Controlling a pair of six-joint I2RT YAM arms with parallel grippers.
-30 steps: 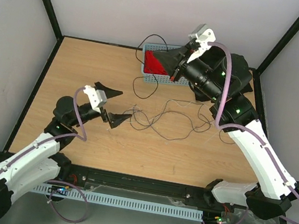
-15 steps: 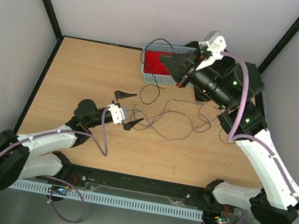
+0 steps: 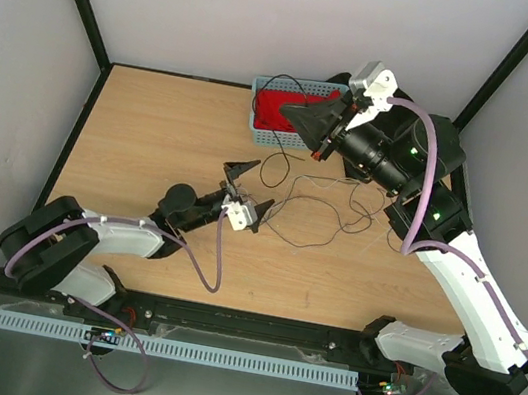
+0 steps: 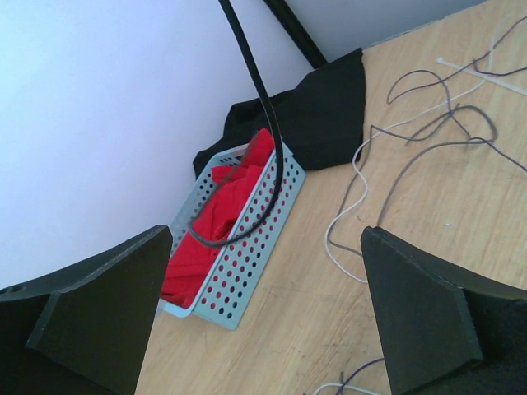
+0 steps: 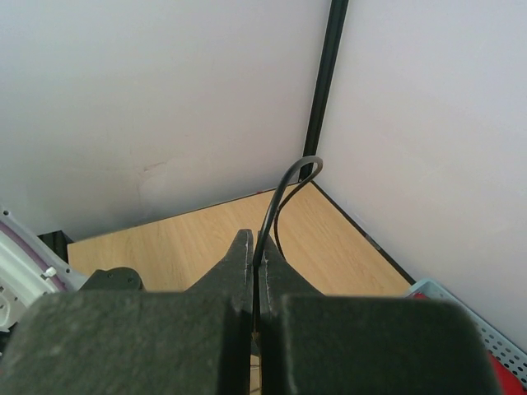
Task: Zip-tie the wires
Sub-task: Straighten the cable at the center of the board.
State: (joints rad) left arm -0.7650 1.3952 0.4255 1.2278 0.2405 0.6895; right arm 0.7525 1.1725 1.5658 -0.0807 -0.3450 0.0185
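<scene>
Two end effectors, both mine. Left end effector (image 3: 251, 184) spread wide, well above tabletop (image 3: 154, 128), just beside left end of wires (image 3: 315, 206). Right end effector (image 3: 289, 110) pressed together, pinching one strand of wires, held up over blue basket (image 3: 283, 83) with red cloth (image 3: 263, 111). Rest of wires lie loose mid tabletop.

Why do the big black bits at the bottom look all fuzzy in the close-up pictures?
Left wrist view: the open left tool sits too near the lens, so its black fingers blur, while the pale blue holed plastic basket is sharper. Right wrist view: the shut right tool blurs too; its pinched thin black strand is crisper. Top view: even light, soft shadows.
</scene>
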